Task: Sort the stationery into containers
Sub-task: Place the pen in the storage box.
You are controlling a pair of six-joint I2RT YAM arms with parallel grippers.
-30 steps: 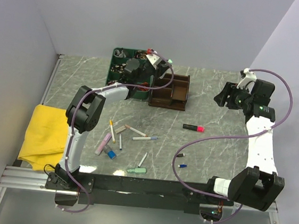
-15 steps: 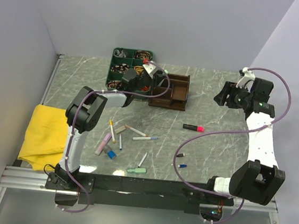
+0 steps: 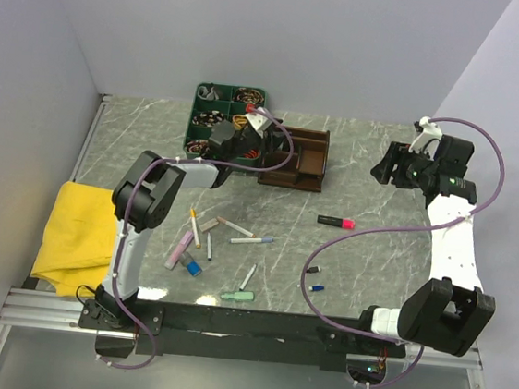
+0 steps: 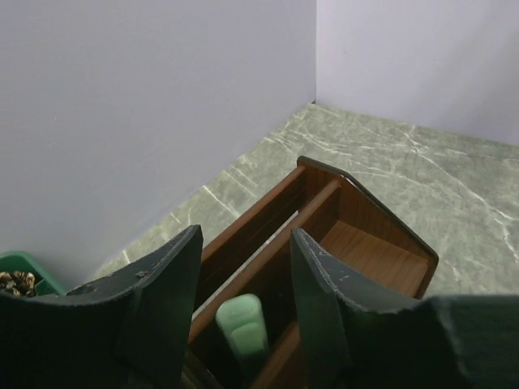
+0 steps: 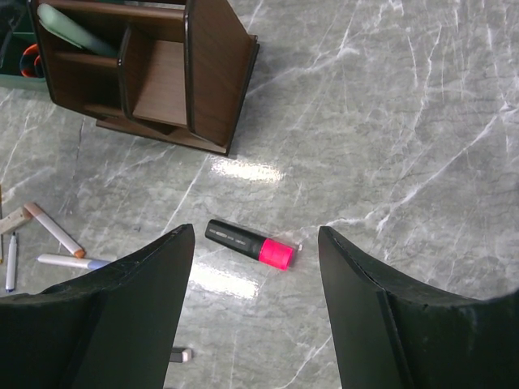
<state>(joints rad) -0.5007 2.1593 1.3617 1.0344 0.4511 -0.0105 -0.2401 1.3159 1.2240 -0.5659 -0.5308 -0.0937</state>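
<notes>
- Nearest us, by the front of the table (image 3: 382,263), a mint highlighter (image 3: 239,295) lies loose. Just beyond it are a blue cap (image 3: 194,268) and a scatter of pens and markers (image 3: 211,231), with small bits (image 3: 315,270) toward the middle. None of these has shifted in the last second.
- At the left edge, a yellow cloth (image 3: 75,231) lies bunched. It is not part of the sorting.
- Further in, on the right half, a pink-and-black marker (image 3: 335,222) lies alone, well apart from the other stationery and not yet sorted.
- The right gripper (image 3: 388,166) hangs above and beyond that marker. Its fingers are spread wide and hold nothing, as they did a second ago.
- At the back, in the middle, stands the wooden organiser (image 3: 305,159). The left gripper (image 3: 246,142) has dropped in over its left end.
- The left gripper's fingers have just parted. Its wrist view shows a mint highlighter (image 4: 243,328) standing in one of the organiser's slots, with a gap between it and each finger.
- We judge that the highlighter has just been let go, so one more piece is sorted.
- Furthest back on the left, a green tray (image 3: 203,114) holds small odds and ends.
- About a dozen pieces still lie on the table. The left arm looks free to lift away for the next one.
</notes>
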